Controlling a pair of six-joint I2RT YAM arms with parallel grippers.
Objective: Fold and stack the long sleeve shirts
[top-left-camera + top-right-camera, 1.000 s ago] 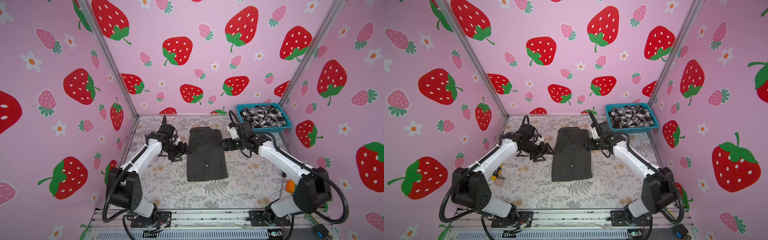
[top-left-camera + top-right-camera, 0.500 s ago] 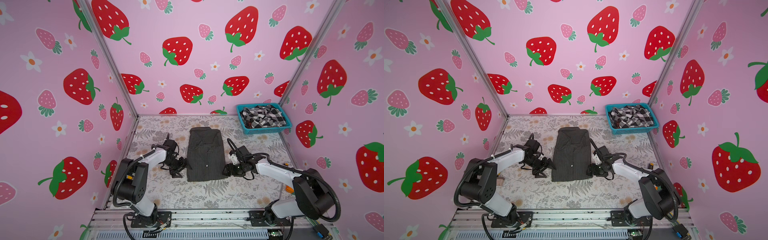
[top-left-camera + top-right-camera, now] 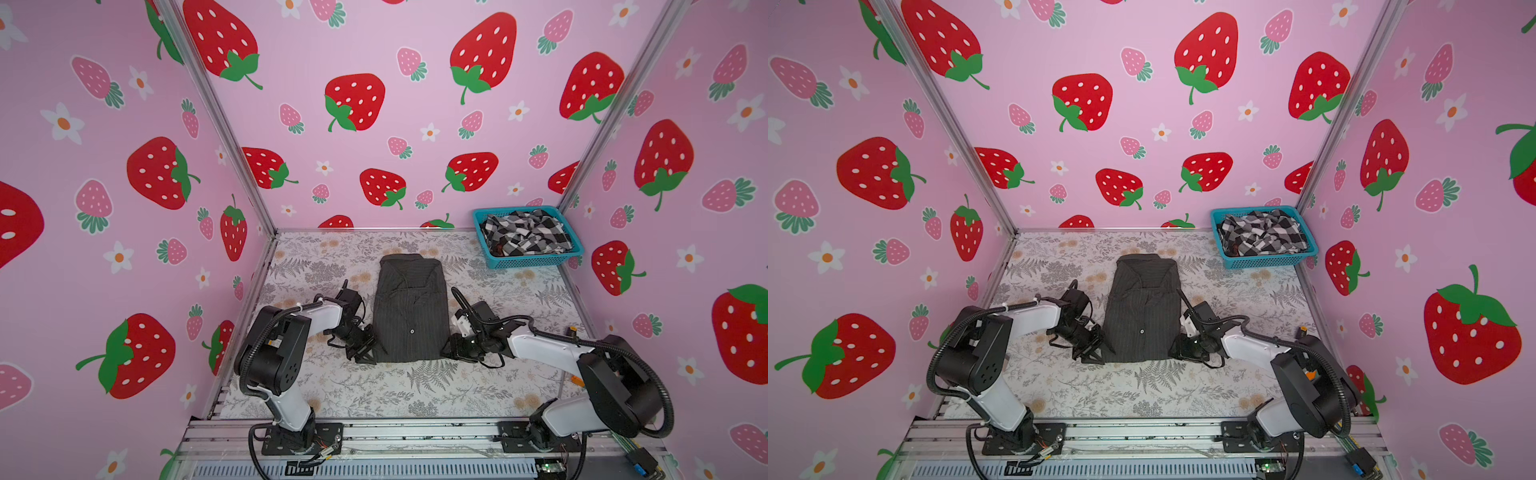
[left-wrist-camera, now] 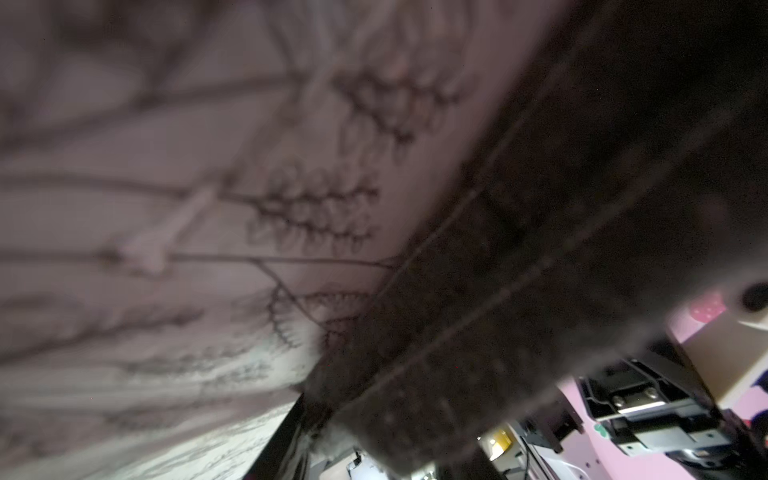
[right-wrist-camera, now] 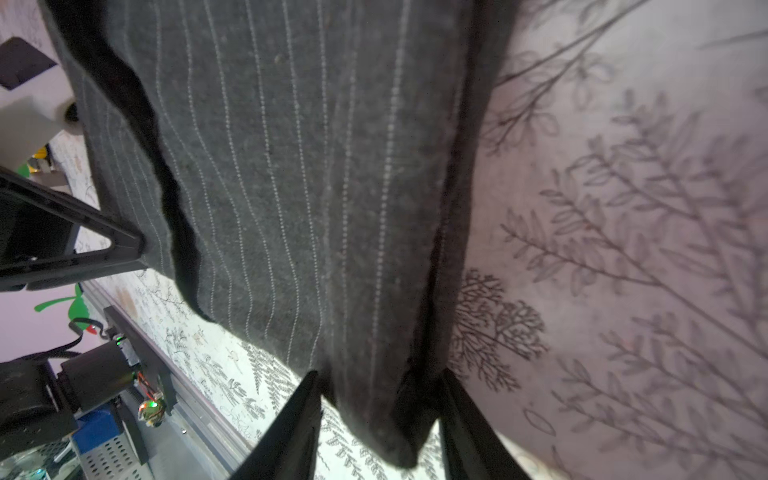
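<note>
The dark pinstriped long sleeve shirt (image 3: 409,316) (image 3: 1142,316) lies flat mid-table, folded into a long narrow panel with its collar toward the back wall. My left gripper (image 3: 368,353) (image 3: 1096,353) sits low at its near left corner, and my right gripper (image 3: 451,347) (image 3: 1177,349) at its near right corner. In the right wrist view the hem corner of the shirt (image 5: 291,166) fills the gap of my right gripper (image 5: 380,374). In the left wrist view the blurred shirt (image 4: 540,249) fills my left gripper (image 4: 374,449). The black-and-white checked shirt (image 3: 525,235) (image 3: 1262,235) lies crumpled in the basket.
A blue plastic basket (image 3: 528,261) (image 3: 1264,262) stands in the back right corner against the pink strawberry walls. The table (image 3: 415,395) wears a grey fern-print cloth. A metal rail (image 3: 395,432) runs along its near edge between the two arm bases.
Both grippers slid along the shirt's sides toward the near edge, from beside its collar half down to its near corners. Their jaws then narrowed onto the hem.
</note>
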